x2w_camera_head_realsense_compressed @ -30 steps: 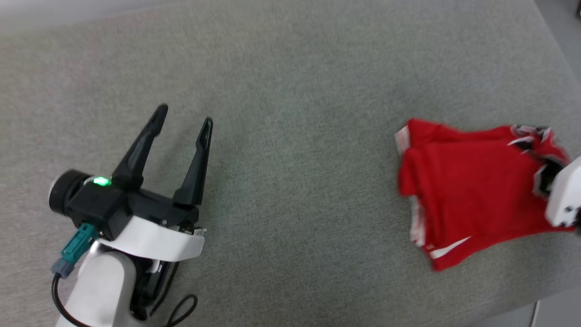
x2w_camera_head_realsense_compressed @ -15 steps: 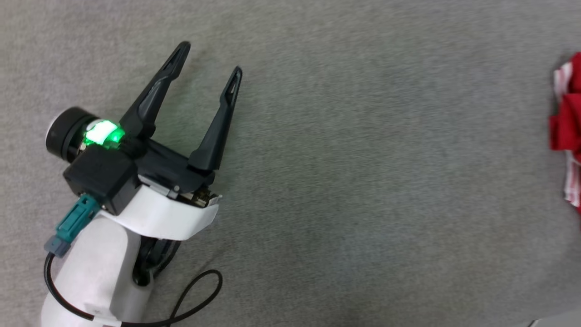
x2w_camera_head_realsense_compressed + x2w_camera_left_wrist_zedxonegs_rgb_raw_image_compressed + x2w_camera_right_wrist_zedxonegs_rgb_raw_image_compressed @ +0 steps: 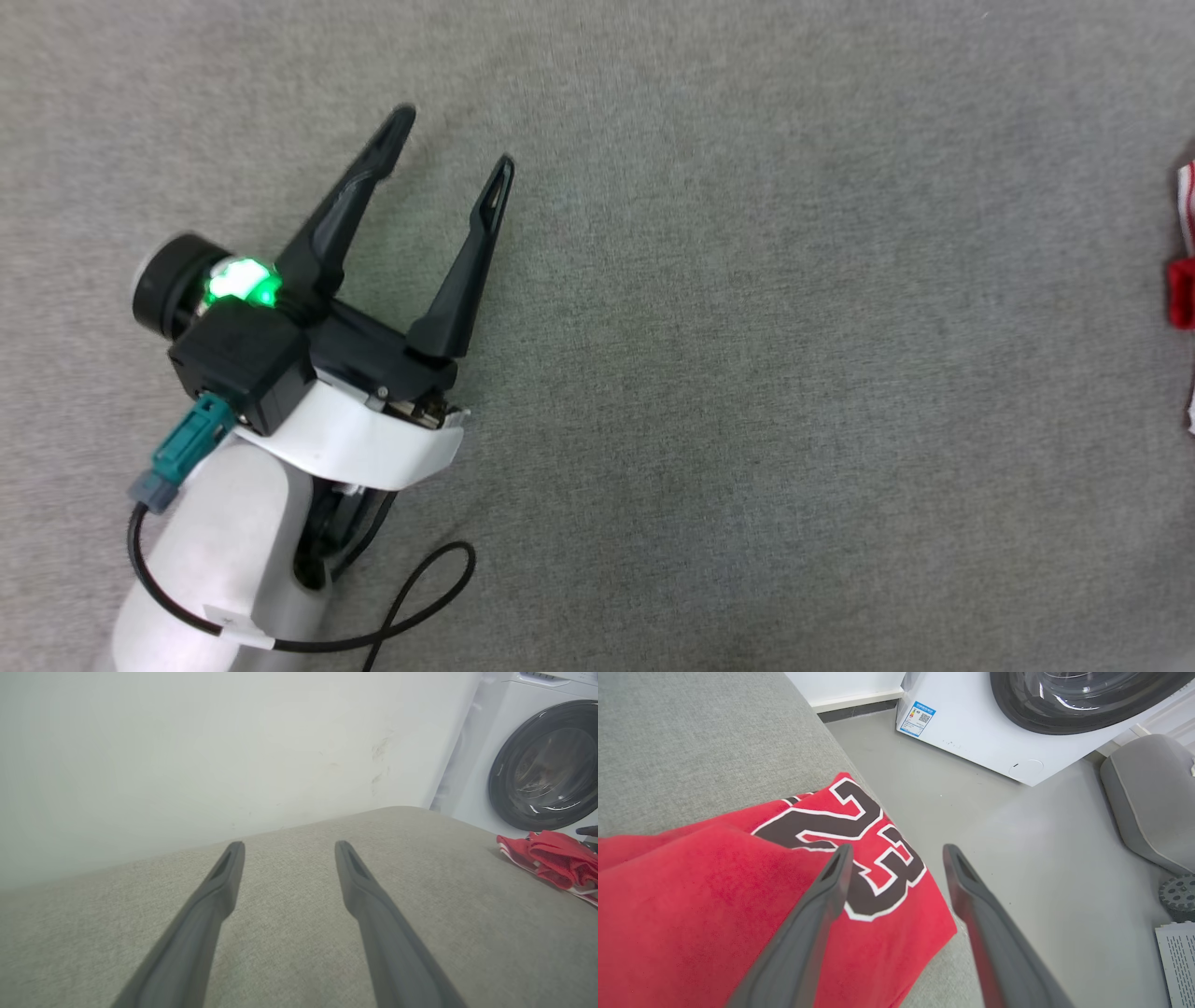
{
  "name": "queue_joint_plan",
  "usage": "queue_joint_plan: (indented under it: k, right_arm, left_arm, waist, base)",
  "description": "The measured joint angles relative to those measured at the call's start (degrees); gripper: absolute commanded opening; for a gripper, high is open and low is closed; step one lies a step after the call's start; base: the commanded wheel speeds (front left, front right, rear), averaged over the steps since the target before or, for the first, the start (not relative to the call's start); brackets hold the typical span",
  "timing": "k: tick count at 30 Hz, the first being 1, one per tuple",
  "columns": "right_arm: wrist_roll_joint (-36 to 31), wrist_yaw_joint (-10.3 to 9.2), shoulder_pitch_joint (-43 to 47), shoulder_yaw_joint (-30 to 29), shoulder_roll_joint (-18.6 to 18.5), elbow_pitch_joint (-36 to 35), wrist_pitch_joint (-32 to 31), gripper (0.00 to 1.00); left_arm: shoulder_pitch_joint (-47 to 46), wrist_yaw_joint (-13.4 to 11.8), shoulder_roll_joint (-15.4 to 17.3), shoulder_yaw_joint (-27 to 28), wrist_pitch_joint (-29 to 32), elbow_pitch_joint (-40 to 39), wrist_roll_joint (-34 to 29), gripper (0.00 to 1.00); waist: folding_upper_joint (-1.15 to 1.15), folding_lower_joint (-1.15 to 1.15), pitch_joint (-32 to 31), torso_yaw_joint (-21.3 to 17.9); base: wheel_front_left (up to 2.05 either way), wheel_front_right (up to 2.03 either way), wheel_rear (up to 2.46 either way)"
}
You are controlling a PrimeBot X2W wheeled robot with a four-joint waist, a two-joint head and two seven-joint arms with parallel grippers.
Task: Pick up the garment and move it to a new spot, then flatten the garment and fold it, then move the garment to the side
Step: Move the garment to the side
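The garment (image 3: 700, 896), a red jersey with a black white-outlined number, lies folded at the edge of the grey cushioned surface (image 3: 691, 742). My right gripper (image 3: 896, 851) hovers open above it, fingers spread, nothing between them. In the head view only a red and white sliver of the garment (image 3: 1184, 280) shows at the right edge. My left gripper (image 3: 453, 140) rests open over bare grey fabric, far left of the garment. The left wrist view shows the left gripper (image 3: 287, 847) open and the garment (image 3: 556, 858) far off to the right.
A white washing machine (image 3: 1017, 718) with a dark round door stands on the grey floor (image 3: 1041, 849) beyond the surface's edge. A grey rounded object (image 3: 1153, 798) sits at the right. A pale wall (image 3: 210, 751) rises behind the surface.
The head camera has swung left, so the garment slid to the picture's right edge. The right gripper, earlier shut on the garment, now stands open above it.
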State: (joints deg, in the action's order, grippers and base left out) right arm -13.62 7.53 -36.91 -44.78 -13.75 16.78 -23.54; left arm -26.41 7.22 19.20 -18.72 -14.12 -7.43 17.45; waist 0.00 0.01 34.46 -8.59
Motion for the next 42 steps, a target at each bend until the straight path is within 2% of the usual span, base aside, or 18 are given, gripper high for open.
queue_joint_plan:
  k: [4, 9, 15, 19, 29, 42]
  right_arm:
    - [1.2, 0.00, 2.9, -0.1, 1.0, -0.8, 5.0, 1.00]
    - [5.4, 0.00, 9.2, 4.5, 1.5, -1.5, 12.1, 1.00]
    - [8.9, -0.01, 17.8, 9.2, 4.9, -4.6, 19.6, 1.00]
    - [10.6, -0.01, 22.9, 12.4, 7.2, -6.3, 22.3, 1.00]
    - [13.6, -0.01, 31.8, 22.1, 10.5, -11.5, 26.0, 1.00]
    - [20.3, -0.01, 43.7, 31.0, 10.8, -23.3, 22.9, 1.00]
  left_arm:
    - [2.7, -0.9, -1.0, 0.6, -0.4, 2.0, 0.9, 1.00]
    - [7.0, -1.9, -2.5, 1.3, -0.7, 4.5, 2.0, 1.00]
    - [11.8, -2.8, -4.8, 1.8, -0.8, 7.0, 3.0, 1.00]
    - [14.1, -3.3, -5.8, 2.4, -0.8, 7.7, 3.2, 1.00]
    - [19.6, -4.2, -8.7, 4.7, -0.9, 10.3, 3.1, 1.00]
    - [24.1, -4.3, -10.2, 7.8, -0.9, 13.5, 1.9, 1.00]
  waist:
    - [0.00, 0.00, -3.3, 0.4]
    - [0.00, -0.01, -8.4, 1.1]
    - [0.00, -0.02, -14.9, 2.6]
    - [0.00, -0.02, -18.6, 4.1]
    - [0.00, -0.02, -25.6, 8.2]
    - [0.00, -0.02, -32.9, 11.1]
  base:
    - [0.00, 0.00, 0.00]
    - [0.00, 0.00, 0.00]
    - [0.00, 0.00, 0.00]
    - [0.00, 0.00, 0.00]
    - [0.00, 0.00, 0.00]
    - [0.00, 0.00, 0.00]
